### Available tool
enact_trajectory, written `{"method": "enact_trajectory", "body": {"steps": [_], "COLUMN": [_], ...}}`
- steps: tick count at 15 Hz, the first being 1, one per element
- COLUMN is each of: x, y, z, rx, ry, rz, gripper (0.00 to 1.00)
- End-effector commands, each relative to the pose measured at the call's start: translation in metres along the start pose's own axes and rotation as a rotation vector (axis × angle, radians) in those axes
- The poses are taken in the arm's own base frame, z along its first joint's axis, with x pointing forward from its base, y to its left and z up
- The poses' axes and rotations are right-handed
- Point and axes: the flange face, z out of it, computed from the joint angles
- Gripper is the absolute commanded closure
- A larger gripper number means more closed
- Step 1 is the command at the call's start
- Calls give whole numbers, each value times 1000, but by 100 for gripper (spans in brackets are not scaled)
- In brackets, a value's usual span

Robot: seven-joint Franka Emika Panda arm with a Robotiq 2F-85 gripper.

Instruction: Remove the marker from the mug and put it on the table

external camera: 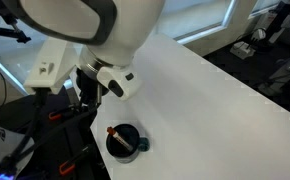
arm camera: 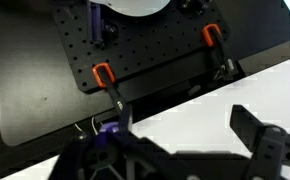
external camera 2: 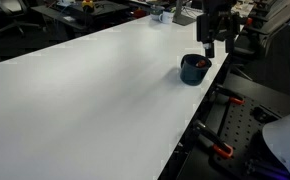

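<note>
The dark mug [external camera: 126,143] stands near the edge of the white table [external camera: 215,100]. The marker [external camera: 114,133] leans in it, its orange-red end sticking up at the rim. In an exterior view the mug [external camera 2: 194,69] sits just below my gripper [external camera 2: 210,50]. My gripper [external camera: 88,88] hangs above the table edge, up and to one side of the mug, not touching it. In the wrist view the gripper [arm camera: 180,135] is open with only bare table [arm camera: 185,120] between the fingers. The mug and marker are out of the wrist view.
Beside the table edge is a black perforated board [arm camera: 145,50] with orange clamps [arm camera: 102,74]. The same clamps show below the table in an exterior view [external camera 2: 223,150]. Desks and equipment [external camera 2: 85,8] stand beyond the table's far side.
</note>
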Motion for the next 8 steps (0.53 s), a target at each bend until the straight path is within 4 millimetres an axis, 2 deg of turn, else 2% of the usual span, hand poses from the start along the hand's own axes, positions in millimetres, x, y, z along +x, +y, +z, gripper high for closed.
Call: {"method": "enact_trajectory", "body": {"steps": [1,8], "x": [2,14], "y": [4,14], "z": [3,8], "rx": [4,9], "ry": [-10,-37], "rz": [11,43], "gripper": [0,0]}}
